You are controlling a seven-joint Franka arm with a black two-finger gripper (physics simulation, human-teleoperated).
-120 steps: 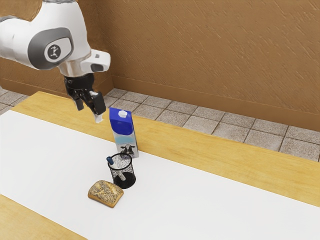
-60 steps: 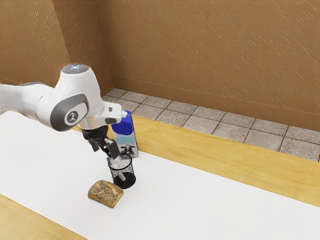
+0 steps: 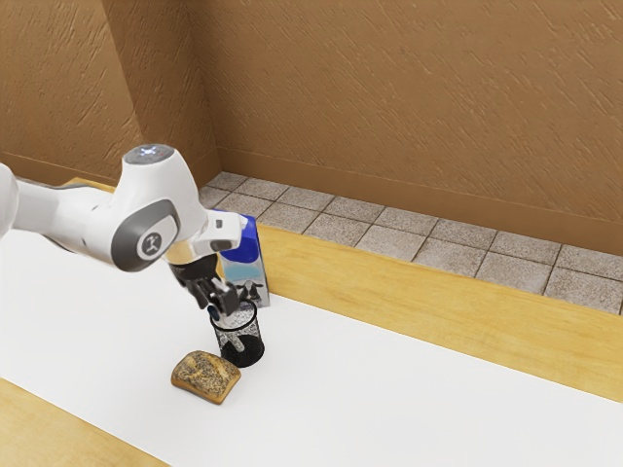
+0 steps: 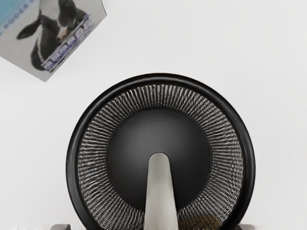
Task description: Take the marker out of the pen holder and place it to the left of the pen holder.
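Note:
My gripper (image 3: pixel 222 311) is low over the left rim of the black mesh pen holder (image 3: pixel 241 350) in the exterior view. It is open, its fingertips wide apart at the lower edge of the wrist view, with the upper end of the marker (image 3: pixel 236 341) between them. The marker leans inside the holder, its blue end at the rim, partly hidden by the fingers. In the wrist view, the marker's grey body (image 4: pixel 160 196) slants down into the round holder (image 4: pixel 163 80).
Behind the holder in the exterior view stands a blue and white milk carton (image 3: pixel 251 268), close to my hand; its printed side (image 4: pixel 53 36) appears in the wrist view. A slice of bread (image 3: pixel 205 377) lies beside the holder on the white table surface (image 3: pixel 389 399).
My arm has come down from above the table's far-left part to the holder's rim, sinking slightly further in the last half second. Holder, marker, carton and bread look unmoved.

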